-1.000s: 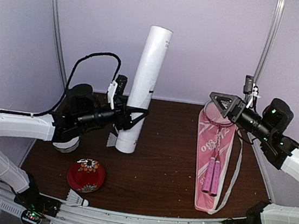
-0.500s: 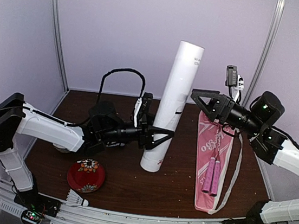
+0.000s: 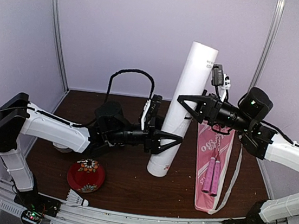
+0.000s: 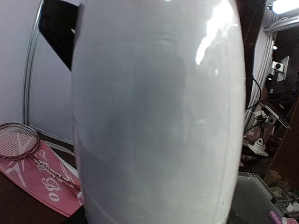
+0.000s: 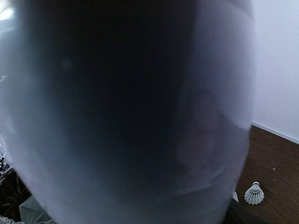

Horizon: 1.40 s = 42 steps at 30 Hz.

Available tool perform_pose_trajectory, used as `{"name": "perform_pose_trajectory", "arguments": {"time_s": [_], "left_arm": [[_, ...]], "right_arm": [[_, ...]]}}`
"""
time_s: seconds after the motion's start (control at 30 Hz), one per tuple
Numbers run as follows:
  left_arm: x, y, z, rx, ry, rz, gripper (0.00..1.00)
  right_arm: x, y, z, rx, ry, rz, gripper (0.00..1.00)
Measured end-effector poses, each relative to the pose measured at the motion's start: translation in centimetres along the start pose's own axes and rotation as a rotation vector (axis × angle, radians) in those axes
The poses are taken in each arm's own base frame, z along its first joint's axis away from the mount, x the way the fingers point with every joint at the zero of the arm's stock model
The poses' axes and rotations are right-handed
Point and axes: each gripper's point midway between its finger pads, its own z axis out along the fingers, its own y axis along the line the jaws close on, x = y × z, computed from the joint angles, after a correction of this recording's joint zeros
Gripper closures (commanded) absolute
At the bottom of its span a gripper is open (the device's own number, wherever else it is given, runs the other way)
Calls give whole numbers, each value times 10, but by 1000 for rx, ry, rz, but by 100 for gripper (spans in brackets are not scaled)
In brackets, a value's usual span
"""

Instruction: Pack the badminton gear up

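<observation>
The long white tube (image 3: 198, 69) is held tilted above the table's middle, its top leaning right. My left gripper (image 3: 168, 143) is shut on its lower part; the tube fills the left wrist view (image 4: 159, 121). My right gripper (image 3: 187, 107) is open, with its jaws astride the tube's middle; the tube fills the right wrist view (image 5: 117, 116). The pink bag (image 3: 205, 192) lies at the right with two pink-handled racquets (image 3: 212, 174) on it. One shuttlecock (image 3: 76, 198) lies at the front left. Another shuttlecock (image 5: 253, 193) shows on the table in the right wrist view.
A red floral plate (image 3: 86, 175) sits at the front left. A white bowl (image 3: 66, 146) is partly hidden under my left arm. The bag's white strap (image 3: 235, 171) runs along its right side. The table's metal rail (image 3: 141, 220) runs along the near edge.
My left gripper has carried the tube to the right, towards the bag. My right gripper has moved left, and its jaws now stand around the tube.
</observation>
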Motion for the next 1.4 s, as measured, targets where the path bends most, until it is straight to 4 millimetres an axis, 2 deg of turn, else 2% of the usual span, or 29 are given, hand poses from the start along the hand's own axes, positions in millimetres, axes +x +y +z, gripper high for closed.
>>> {"name": "perform_pose_trajectory", "arguments": {"time_s": [0.17,0.27,0.4,0.53,0.67,0.8,0.9,1.03,1.23,1.4], "left_arm": [[0,2,0,-7,0,3,16],[2,4,-1,-22,11,17,3],[3,3,-13,-63,37,52,2],[-1,-2,-34,-108,83,94,2],[-10,2,-65,-193,145,146,2],[-26,4,-99,-304,201,242,2],[-33,0,-116,-342,246,302,3],[-36,-1,-126,-369,329,351,13],[-48,-9,-131,-359,385,400,31],[-58,-25,-132,-302,362,458,42]], "right_arm": [[-1,2,0,-8,-3,-33,39],[3,0,0,-2,14,-35,42],[10,-4,-4,25,50,-56,44],[16,-7,-18,88,103,-124,45],[21,-14,-39,216,182,-249,45],[28,-30,-63,365,273,-357,45],[41,-42,-80,455,357,-410,46],[56,-52,-94,527,445,-456,47],[94,-59,-100,584,664,-536,48],[110,-59,-103,628,819,-625,48]]}}
